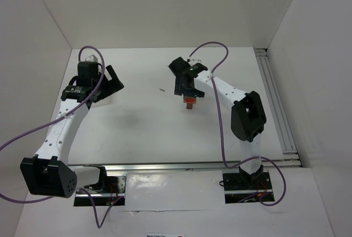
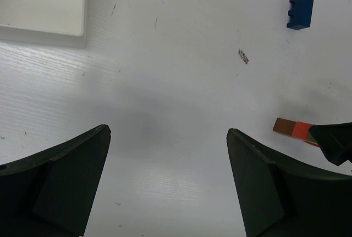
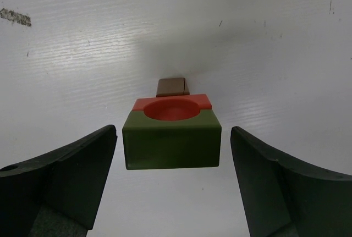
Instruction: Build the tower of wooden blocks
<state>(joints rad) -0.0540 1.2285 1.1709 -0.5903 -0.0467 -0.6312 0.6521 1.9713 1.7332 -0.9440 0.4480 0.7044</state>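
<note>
Right wrist view first: the right fingers (image 3: 71, 182) are spread wide. In the gap between them sits the olive green block (image 3: 171, 143), its flat face toward the camera. Neither finger touches it, and white counter (image 3: 264, 39) shows on both sides. Tight behind the green one is the red block (image 3: 171, 106), with a round hollow scooped into it. Past that there's a sliver of the brown-orange block (image 3: 171, 87). All three line up and touch, but whether they're stacked or laid end to end, I can't tell from here.

Up to the top camera: that cluster sits mid-counter, a little right of centre, with the right arm's fingers directly over it. Only the brown-orange end and a bit of red peek out from under the black fingers. The left arm is off to the left side, well apart from the blocks.

Over to the left wrist: the left fingers (image 2: 60, 193) are released too, wide apart, and only white counter shows between them. At the far right edge the same brown-orange and red pieces come in, with a black fingertip of the other arm overlapping their end. The blue block (image 2: 300, 11), notched along one side, stands alone at the upper right, well apart from the others. A corner of the white tray (image 2: 44, 6) fills the upper left. A small dark speck (image 2: 242, 56) lies on the counter below the blue block.
</note>
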